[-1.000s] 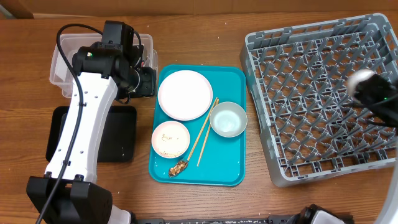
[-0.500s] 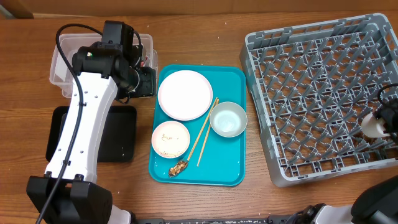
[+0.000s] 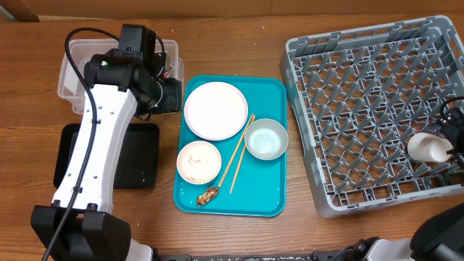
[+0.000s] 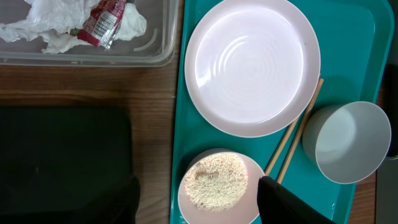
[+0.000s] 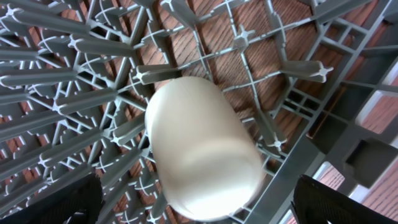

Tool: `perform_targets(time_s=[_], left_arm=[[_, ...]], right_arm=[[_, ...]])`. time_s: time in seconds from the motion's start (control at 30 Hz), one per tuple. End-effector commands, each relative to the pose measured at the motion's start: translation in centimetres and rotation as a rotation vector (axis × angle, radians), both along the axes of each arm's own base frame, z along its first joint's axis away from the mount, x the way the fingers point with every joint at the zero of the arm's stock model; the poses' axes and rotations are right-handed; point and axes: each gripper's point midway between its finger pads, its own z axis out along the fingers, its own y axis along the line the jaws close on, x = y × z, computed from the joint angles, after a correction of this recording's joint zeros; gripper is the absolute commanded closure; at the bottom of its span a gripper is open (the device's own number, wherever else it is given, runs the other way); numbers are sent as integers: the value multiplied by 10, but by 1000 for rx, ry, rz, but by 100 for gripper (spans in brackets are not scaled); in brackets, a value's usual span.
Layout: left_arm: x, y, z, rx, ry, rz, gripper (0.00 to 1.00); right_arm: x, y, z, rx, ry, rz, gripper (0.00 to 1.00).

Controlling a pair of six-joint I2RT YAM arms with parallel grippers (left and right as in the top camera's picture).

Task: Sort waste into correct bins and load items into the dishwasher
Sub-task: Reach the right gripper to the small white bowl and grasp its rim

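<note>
small white cup (image 5: 202, 149) lies in the grey rack (image 5: 68, 84), apart from both spread gripper fingers (image 5: 59, 202).

From overhead, the left arm (image 3: 109, 123) covered much of the clear tub (image 3: 69, 76) and a strip of the black tray (image 3: 141, 156). The right arm (image 3: 438, 235) sat almost wholly off the frame's edge. In the left wrist view, the left gripper (image 4: 198, 190) showed me only one clear dark tip at the bottom edge, so I couldn't judge its gap. The rice bowl (image 4: 217, 180) was cut off there too. The small cup (image 5: 202, 152) looked blurred.
</note>
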Motion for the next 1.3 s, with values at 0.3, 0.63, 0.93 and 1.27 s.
perform_targets(time_s=[0.3, 0.63, 0.93, 1.27], left_arm=[[1, 0, 7, 2, -18, 16, 32], [-1, 1, 6, 4, -6, 16, 30], [-1, 1, 6, 4, -7, 16, 22], [-1, 1, 6, 4, -8, 16, 20]], right_arm=[[28, 23, 15, 132, -158, 86, 0], [61, 95, 67, 217, -421, 416, 0], [74, 243, 93, 227, -450, 871, 2], [50, 366, 25, 217, -123, 1027, 2]])
